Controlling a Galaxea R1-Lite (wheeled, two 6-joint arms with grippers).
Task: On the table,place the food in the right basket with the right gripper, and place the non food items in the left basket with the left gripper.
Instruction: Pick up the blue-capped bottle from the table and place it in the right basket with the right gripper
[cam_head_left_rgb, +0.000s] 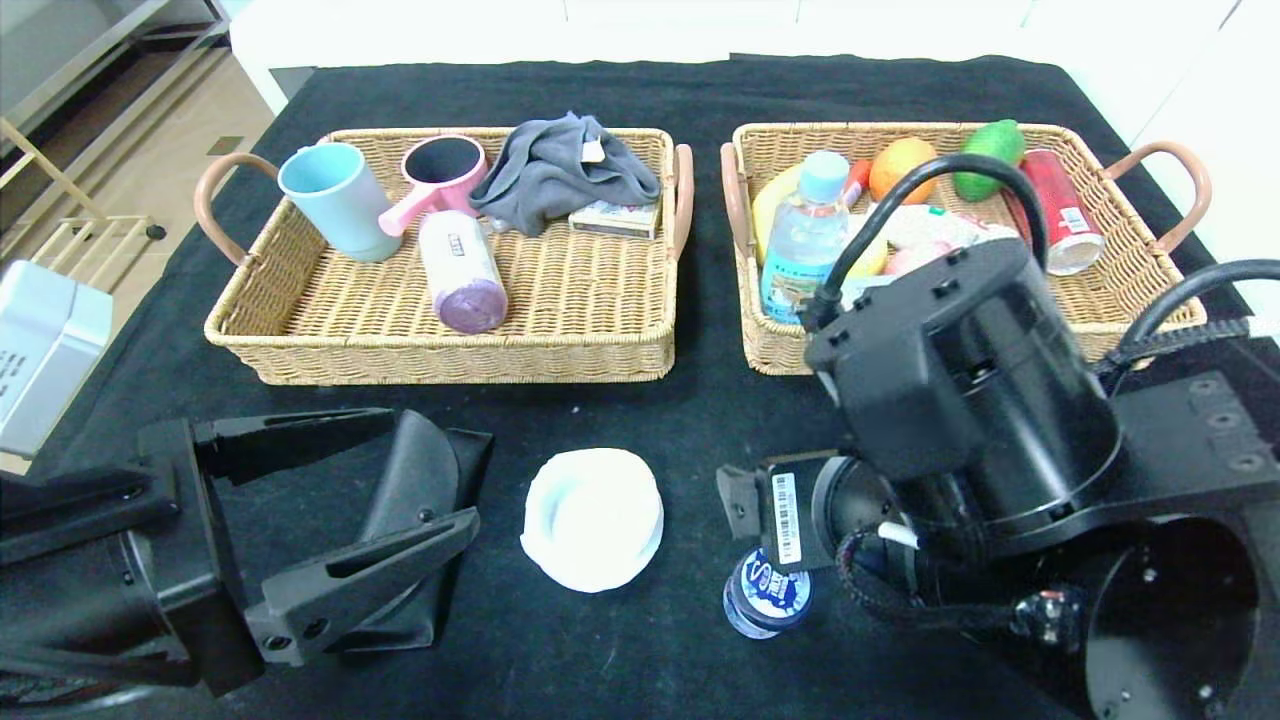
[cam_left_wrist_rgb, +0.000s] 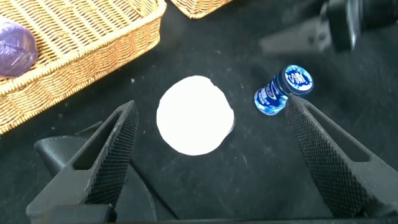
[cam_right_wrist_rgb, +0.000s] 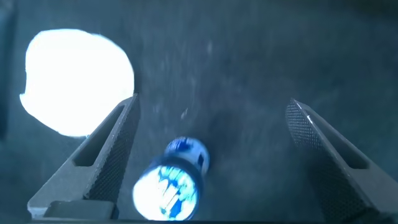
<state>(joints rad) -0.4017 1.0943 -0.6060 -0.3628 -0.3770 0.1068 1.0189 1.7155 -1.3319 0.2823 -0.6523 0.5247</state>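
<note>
From my head I count two baskets: the left basket (cam_head_left_rgb: 300, 340) holds five non-food things, the right basket (cam_head_left_rgb: 1130, 290) food. Three things lie loose on the table (cam_head_left_rgb: 640, 400): one white bowl (cam_head_left_rgb: 593, 519), one black object by my left gripper and one small blue bottle (cam_head_left_rgb: 767, 594) under my right arm.

My left gripper (cam_left_wrist_rgb: 205, 155) spreads wide to the left of the bowl (cam_left_wrist_rgb: 195, 114); the bottle (cam_left_wrist_rgb: 285, 90) appears beside one finger in its camera.

My right gripper (cam_right_wrist_rgb: 211, 162) gapes, the bottle (cam_right_wrist_rgb: 171, 183) between its fingers, untouched, its blue cap facing this camera.
</note>
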